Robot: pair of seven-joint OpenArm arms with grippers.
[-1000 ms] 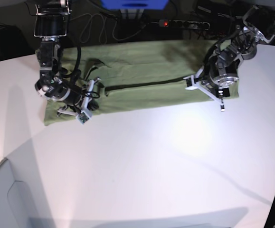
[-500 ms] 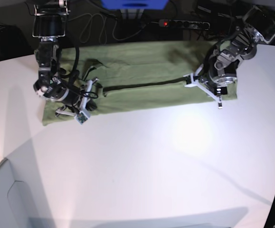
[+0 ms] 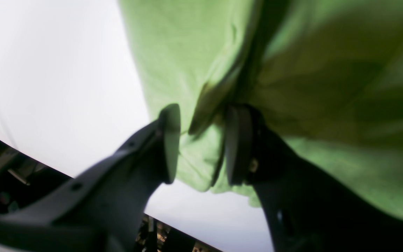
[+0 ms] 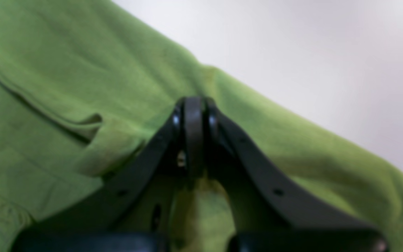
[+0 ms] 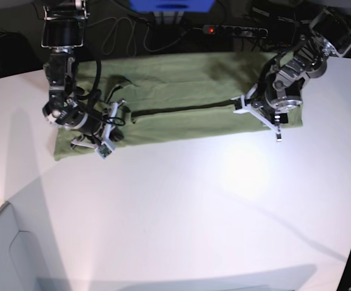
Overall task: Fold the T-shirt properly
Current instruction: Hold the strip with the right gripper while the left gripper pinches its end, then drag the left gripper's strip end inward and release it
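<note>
The T-shirt lies at the far side of the white table as a long, narrow band running across the base view, one lengthwise fold already laid over itself; a dark seam line along its middle marks the overlapping edge. The near two thirds of the table carry nothing else of the task.

The right gripper sits at the band's end on the base view's left. Its jaws are pressed fully together, and the wrist view shows green cloth bunched around the tips. A thin layer is probably pinched between them, though the picture does not settle this.

The left gripper sits at the opposite end. Its jaws stand partly apart with a gathered ridge of fabric between the pads; the near corner of the garment hangs just past them against the table. Whether the pads actually press the cloth cannot be told.

The arms stand at opposite ends, probably so that the band stays taut and flat for the next fold. The main risk is a layer slipping at the left end, which would skew the edge.
</note>
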